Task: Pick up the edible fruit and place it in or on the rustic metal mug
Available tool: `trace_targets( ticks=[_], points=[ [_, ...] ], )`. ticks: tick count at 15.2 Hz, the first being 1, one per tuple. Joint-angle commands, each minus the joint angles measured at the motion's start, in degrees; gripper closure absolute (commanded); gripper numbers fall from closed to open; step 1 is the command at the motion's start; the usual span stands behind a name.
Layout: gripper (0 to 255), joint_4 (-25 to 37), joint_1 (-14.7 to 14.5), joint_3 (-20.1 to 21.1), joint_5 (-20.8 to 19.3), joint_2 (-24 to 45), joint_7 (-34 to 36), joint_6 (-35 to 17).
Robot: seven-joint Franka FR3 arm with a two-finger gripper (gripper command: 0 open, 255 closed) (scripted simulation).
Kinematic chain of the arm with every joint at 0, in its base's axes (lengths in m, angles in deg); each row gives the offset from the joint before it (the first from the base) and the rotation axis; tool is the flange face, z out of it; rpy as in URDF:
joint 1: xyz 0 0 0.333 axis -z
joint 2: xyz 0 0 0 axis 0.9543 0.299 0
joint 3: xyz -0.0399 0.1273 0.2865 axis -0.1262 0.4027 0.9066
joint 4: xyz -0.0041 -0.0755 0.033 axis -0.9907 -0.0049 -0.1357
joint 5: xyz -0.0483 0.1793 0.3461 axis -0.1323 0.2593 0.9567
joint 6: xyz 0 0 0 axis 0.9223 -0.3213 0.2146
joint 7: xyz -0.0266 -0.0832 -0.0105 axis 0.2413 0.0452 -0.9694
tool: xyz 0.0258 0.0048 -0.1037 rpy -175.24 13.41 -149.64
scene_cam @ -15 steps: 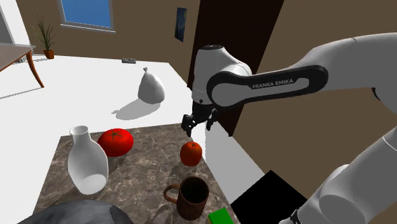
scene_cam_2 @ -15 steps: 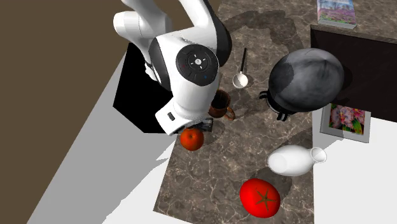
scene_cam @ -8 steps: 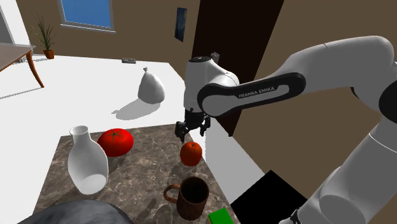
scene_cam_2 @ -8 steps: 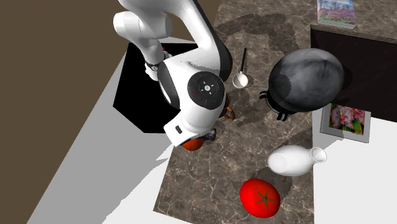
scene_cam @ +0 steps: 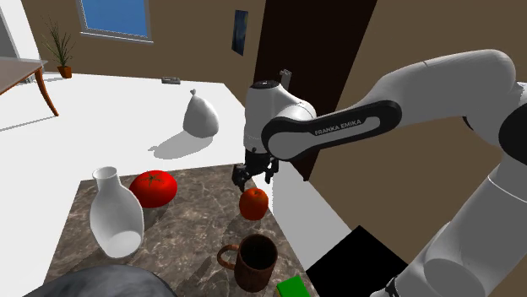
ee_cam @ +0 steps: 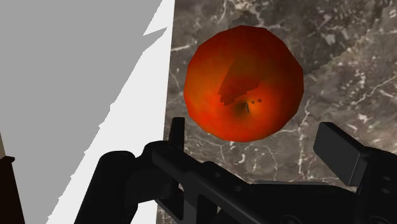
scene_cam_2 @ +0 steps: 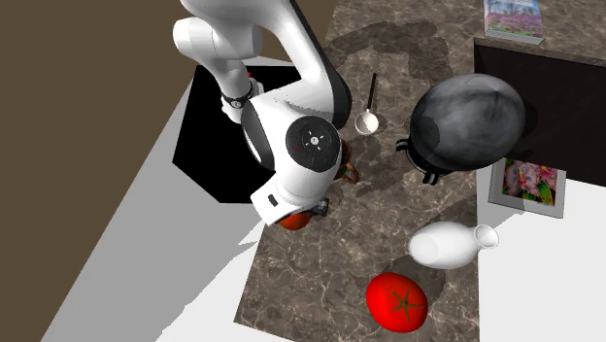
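An orange-red round fruit point(scene_cam: 253, 203) lies on the dark marble table point(scene_cam: 186, 232), near its edge at the shoulder view's right. My gripper point(scene_cam: 252, 176) hangs just above it, open. In the wrist view the fruit point(ee_cam: 243, 83) sits just beyond the two black fingers point(ee_cam: 177, 131), which stand apart and do not touch it. The brown rusty mug point(scene_cam: 253, 261) stands upright nearer the stand, its mouth up. In the second exterior view my hand covers most of the fruit point(scene_cam_2: 294, 222) and the mug point(scene_cam_2: 349, 172).
A big red tomato point(scene_cam: 153, 188) and a white vase point(scene_cam: 116, 222) stand toward the shoulder view's left. A dark round pot point(scene_cam_2: 468, 121), a spoon point(scene_cam_2: 369, 107) and a book point(scene_cam_2: 513, 17) share the table; a framed picture is off it, beyond its edge. A green block point(scene_cam: 293, 288) lies by the mug.
My hand has come down and shifted a little toward the shoulder view's left, ending close over the fruit. The fingers stay apart. Nothing on the table has moved.
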Motion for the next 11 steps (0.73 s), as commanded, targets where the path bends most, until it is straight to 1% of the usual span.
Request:
trace_targets(
  ticks=[1, 2, 11],
  points=[
    [0, 0.00, 0.00, 0.00, 0.00, 0.00, 0.00, 0.00],
    [255, 0.00, 0.00, 0.00, 0.00, 0.00, 0.00, 0.00],
    [255, -0.01, 0.00, 0.00, 0.00, 0.00, 0.00, -0.01]
  ],
)
